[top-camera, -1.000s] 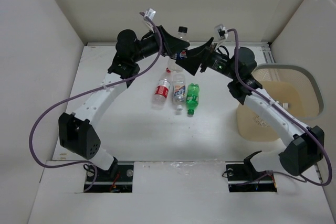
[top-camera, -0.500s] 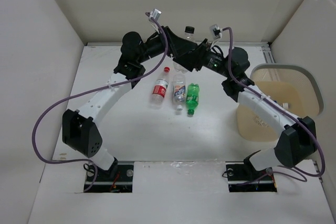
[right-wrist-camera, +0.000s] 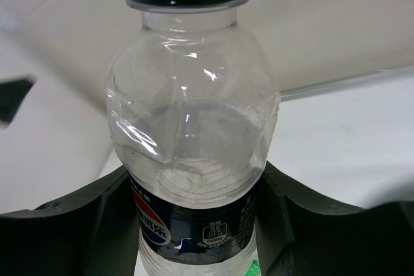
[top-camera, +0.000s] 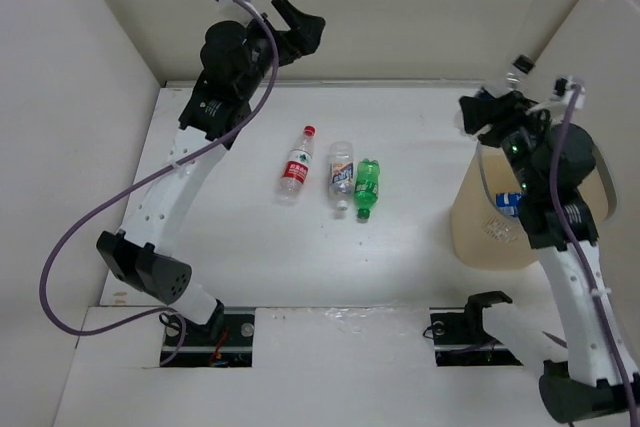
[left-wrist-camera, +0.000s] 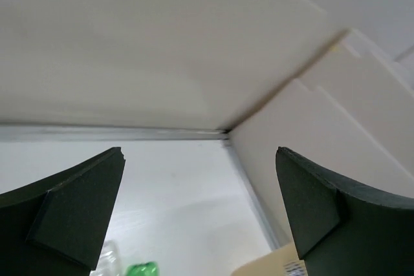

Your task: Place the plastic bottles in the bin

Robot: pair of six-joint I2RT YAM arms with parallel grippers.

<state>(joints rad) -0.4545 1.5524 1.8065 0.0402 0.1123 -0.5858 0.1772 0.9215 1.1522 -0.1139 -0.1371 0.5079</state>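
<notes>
My right gripper (right-wrist-camera: pixel 194 224) is shut on a clear plastic bottle (right-wrist-camera: pixel 194 114) with a black cap and a dark blue label, held upright. In the top view this gripper (top-camera: pixel 490 112) holds that bottle (top-camera: pixel 515 72) above the left rim of the tan bin (top-camera: pixel 470 222). A blue-labelled bottle (top-camera: pixel 508 204) shows through the bin's open top. Three bottles lie mid-table: a red-and-white-labelled one (top-camera: pixel 295 164), a pale-labelled one (top-camera: pixel 341 172) and a green one (top-camera: pixel 367 184). My left gripper (top-camera: pixel 300 27) is raised at the back, open and empty (left-wrist-camera: pixel 200 205).
White walls enclose the table on the left, back and right. The bin's grey rim (top-camera: pixel 590 147) stands against the right wall. In the left wrist view a bit of the green bottle (left-wrist-camera: pixel 141 269) and the bin's edge (left-wrist-camera: pixel 272 266) show at the bottom.
The left gripper opened and let go of the black-capped bottle as the right gripper shut on it. The right arm then swung right to the bin; the left arm rose back and left.
</notes>
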